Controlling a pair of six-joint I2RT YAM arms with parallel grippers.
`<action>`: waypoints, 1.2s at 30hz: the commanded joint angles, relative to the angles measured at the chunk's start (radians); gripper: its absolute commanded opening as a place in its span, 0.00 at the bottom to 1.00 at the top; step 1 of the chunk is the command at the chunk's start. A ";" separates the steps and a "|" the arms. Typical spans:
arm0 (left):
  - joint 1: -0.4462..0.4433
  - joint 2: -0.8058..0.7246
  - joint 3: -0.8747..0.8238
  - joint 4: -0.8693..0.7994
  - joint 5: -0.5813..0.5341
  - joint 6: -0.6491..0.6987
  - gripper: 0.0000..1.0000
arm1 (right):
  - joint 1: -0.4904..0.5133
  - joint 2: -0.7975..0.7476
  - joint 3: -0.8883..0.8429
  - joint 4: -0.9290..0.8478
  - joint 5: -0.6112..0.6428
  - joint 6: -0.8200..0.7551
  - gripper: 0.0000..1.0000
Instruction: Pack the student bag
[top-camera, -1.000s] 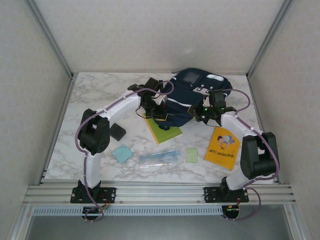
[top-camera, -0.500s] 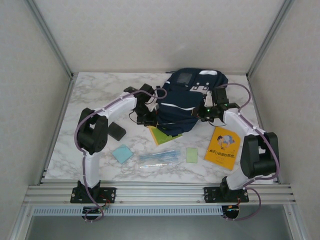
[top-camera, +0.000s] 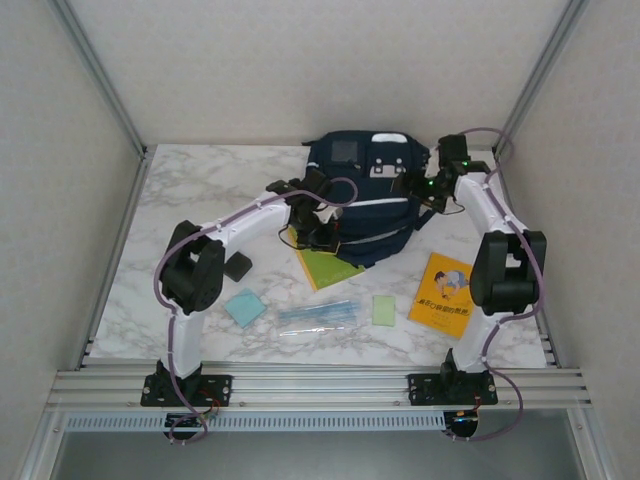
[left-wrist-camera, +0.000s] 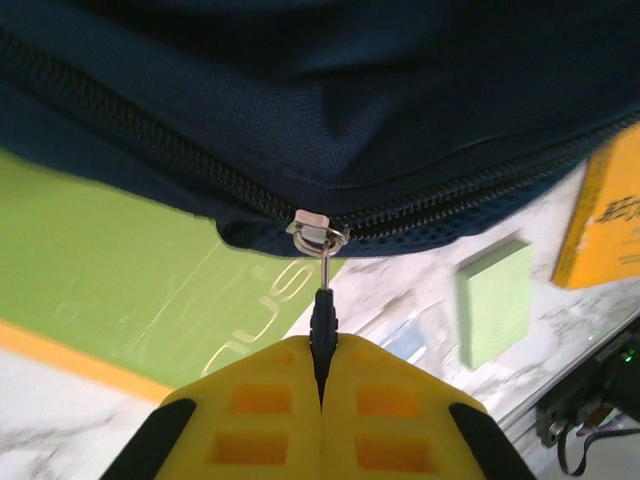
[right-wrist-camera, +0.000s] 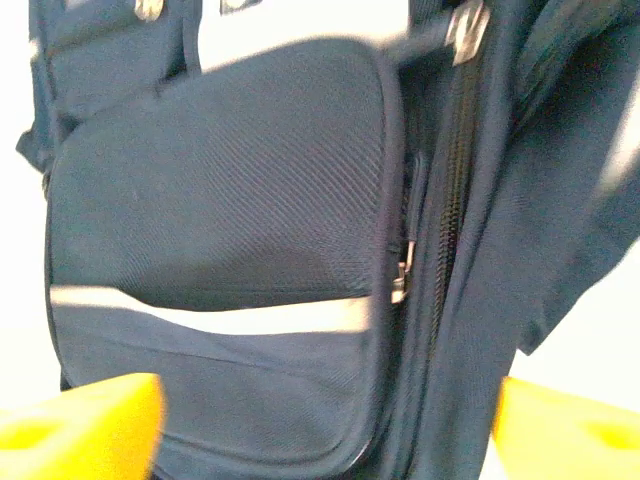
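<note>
The student bag (top-camera: 366, 190), dark navy with a thin white stripe, stands at the back middle of the table. My left gripper (top-camera: 322, 232) is at its near lower edge. In the left wrist view my left gripper (left-wrist-camera: 322, 345) is shut on the black zipper pull (left-wrist-camera: 322, 305), which hangs from a silver slider (left-wrist-camera: 317, 231). My right gripper (top-camera: 420, 188) is at the bag's right side. In the right wrist view my right gripper (right-wrist-camera: 325, 425) is open, its yellow fingers (right-wrist-camera: 85, 425) wide apart before the bag's front pocket (right-wrist-camera: 220, 200) and side zipper (right-wrist-camera: 455, 180).
A green book (top-camera: 328, 266) lies partly under the bag's near edge. In front lie a yellow book (top-camera: 446, 293), a green pad (top-camera: 384, 309), a clear pen pack (top-camera: 318, 316), a blue pad (top-camera: 245, 307) and a black block (top-camera: 237, 265).
The bag has straightened and shifted mainly to the left. My right gripper has opened, let go of the bag and moved back right. My left gripper stays shut on the zipper pull.
</note>
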 joint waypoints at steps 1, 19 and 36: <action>-0.031 0.040 0.062 0.046 0.027 -0.060 0.00 | -0.003 -0.142 -0.061 -0.026 0.052 0.224 0.99; -0.107 0.034 0.145 0.161 0.088 -0.146 0.00 | 0.099 -0.429 -0.709 0.489 -0.130 0.920 0.92; -0.063 0.017 0.071 0.000 -0.031 -0.043 0.00 | 0.092 -0.262 -0.649 0.504 0.044 0.714 0.00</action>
